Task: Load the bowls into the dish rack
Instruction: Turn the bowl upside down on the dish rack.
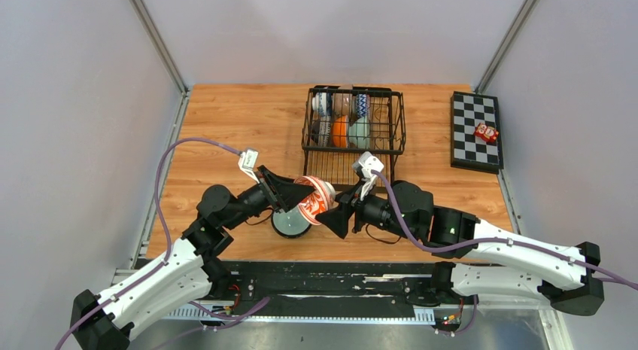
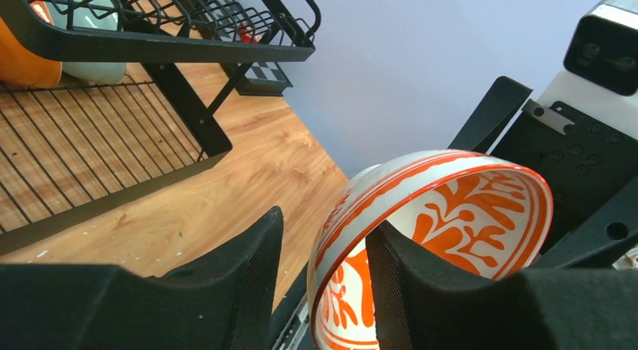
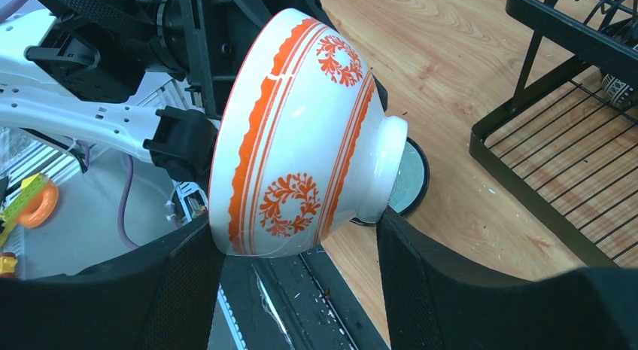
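A white bowl with an orange-red floral pattern hangs on its side in the air between my two grippers, near the table's front edge. My right gripper spans it from rim to foot, with both fingers touching it. My left gripper has one finger inside the bowl and the other finger clearly apart from its outer wall. A dark-rimmed pale green bowl sits on the table just below. The black wire dish rack stands behind and holds several bowls, among them an orange one and a pale green one.
A black-and-white checkered board with a small red toy lies at the right rear. The rack's slotted lower tray is close behind my right gripper. Grey walls enclose the table.
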`<state>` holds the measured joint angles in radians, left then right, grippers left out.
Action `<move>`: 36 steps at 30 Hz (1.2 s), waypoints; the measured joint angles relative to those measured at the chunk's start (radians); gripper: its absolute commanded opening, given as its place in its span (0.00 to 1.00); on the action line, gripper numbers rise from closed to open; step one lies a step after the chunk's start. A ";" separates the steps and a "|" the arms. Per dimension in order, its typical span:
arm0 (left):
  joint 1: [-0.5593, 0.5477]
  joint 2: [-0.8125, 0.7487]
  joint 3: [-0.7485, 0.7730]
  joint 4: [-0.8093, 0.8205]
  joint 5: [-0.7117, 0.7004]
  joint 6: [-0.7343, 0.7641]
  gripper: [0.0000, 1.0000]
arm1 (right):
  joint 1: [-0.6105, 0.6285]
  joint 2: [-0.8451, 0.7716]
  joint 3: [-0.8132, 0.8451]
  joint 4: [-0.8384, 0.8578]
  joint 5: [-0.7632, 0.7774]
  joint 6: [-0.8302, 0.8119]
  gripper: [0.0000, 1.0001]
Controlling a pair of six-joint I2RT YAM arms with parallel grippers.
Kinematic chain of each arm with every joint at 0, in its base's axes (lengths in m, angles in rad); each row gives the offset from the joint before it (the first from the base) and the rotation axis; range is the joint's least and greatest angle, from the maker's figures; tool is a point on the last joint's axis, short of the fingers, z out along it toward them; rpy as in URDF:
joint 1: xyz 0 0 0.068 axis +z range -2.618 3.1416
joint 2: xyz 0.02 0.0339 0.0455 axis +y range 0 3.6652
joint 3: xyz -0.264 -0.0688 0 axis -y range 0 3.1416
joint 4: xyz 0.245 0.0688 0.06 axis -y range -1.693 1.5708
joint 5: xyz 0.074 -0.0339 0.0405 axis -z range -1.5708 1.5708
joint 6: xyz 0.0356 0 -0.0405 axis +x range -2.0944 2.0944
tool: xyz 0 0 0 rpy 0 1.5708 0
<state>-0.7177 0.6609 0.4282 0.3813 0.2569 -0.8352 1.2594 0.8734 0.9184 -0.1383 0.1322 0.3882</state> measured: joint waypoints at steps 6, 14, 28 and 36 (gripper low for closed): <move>0.000 -0.010 0.006 -0.048 -0.017 0.013 0.60 | 0.000 0.000 0.001 0.002 0.024 -0.011 0.02; 0.000 -0.058 0.125 -0.193 -0.060 0.077 0.72 | 0.000 0.015 0.061 -0.041 0.090 -0.077 0.02; 0.000 -0.145 0.372 -0.615 -0.226 0.277 0.78 | -0.004 0.134 0.332 -0.176 0.282 -0.388 0.02; 0.000 -0.185 0.447 -0.806 -0.288 0.381 0.78 | -0.035 0.278 0.445 -0.238 0.415 -0.619 0.02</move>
<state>-0.7177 0.4763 0.8757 -0.4252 -0.0307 -0.4545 1.2243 1.1511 1.3636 -0.3759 0.5472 -0.2306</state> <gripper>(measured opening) 0.775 0.671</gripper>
